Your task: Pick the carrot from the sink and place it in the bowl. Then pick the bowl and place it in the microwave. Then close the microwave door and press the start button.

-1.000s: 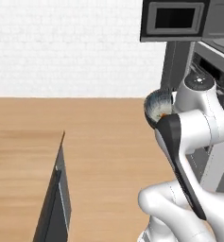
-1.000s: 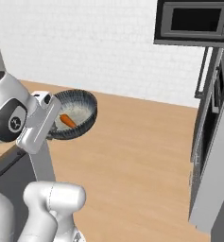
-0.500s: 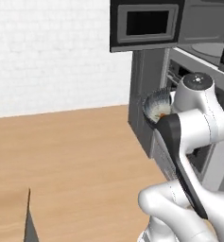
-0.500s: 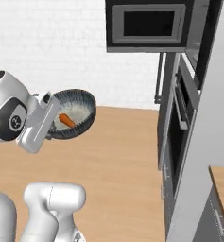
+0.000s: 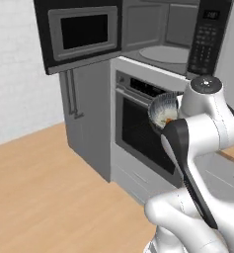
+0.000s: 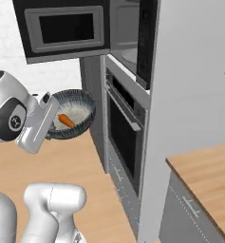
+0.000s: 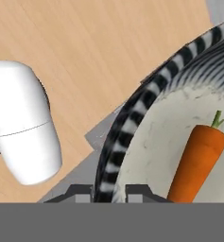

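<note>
My gripper (image 7: 108,191) is shut on the rim of the bowl (image 7: 151,137), a round bowl with a streaked grey wall and pale bottom. The orange carrot (image 7: 197,157) lies inside it. From the right base view the bowl (image 6: 75,110) hangs in the air with the carrot (image 6: 65,120) in it, left of the oven and below the microwave. The microwave (image 5: 174,43) stands open, its turntable showing. The microwave door (image 5: 80,32) is swung out to the left. The bowl (image 5: 163,108) is partly hidden behind my arm. The sink is out of view.
A wall oven (image 5: 140,129) with a horizontal handle sits under the microwave in a grey cabinet column (image 6: 190,95). The keypad strip (image 5: 205,35) is right of the cavity. A wooden counter (image 6: 206,173) lies at lower right. Wood floor (image 5: 44,197) spreads to the left.
The whole picture has shifted: the base has moved, bringing the microwave and oven close. The bowl with the carrot stays held in the same pose in my gripper.
</note>
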Tool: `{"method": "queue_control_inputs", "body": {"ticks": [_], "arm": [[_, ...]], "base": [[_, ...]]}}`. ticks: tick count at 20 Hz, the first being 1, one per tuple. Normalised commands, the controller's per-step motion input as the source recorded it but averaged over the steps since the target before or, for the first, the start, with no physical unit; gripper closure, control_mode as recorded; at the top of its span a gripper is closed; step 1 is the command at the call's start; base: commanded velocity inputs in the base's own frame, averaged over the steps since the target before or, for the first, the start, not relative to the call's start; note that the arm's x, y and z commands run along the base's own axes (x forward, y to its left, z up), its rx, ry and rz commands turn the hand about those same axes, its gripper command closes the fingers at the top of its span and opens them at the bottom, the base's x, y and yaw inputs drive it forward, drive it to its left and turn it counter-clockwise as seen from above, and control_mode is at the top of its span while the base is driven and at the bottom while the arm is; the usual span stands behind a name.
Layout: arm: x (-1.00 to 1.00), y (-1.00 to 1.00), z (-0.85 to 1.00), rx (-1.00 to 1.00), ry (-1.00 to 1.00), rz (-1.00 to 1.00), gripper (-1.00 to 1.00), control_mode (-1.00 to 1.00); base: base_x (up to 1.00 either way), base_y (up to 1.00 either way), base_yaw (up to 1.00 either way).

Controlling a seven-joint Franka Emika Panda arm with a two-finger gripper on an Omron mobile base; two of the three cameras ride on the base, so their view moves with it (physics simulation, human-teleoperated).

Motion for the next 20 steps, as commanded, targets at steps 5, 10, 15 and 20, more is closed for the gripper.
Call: {"method": "queue_control_inputs", "body": {"ticks": [5, 10, 15, 20], "arm": [[0.00, 0.00, 0.00, 0.00, 0.00, 0.00, 1.00, 1.00], [0.00, 0.00, 0.00, 0.00, 0.00, 0.00, 1.00, 1.00], [0.00, 0.00, 0.00, 0.00, 0.00, 0.00, 1.00, 1.00], [0.00, 0.00, 0.00, 0.00, 0.00, 0.00, 1.00, 1.00]], "base": [[0.25, 0.77, -0.73], [0.00, 0.94, -0.67], [0.03, 1.00, -0.56], [0.42, 1.00, -0.48]]}}
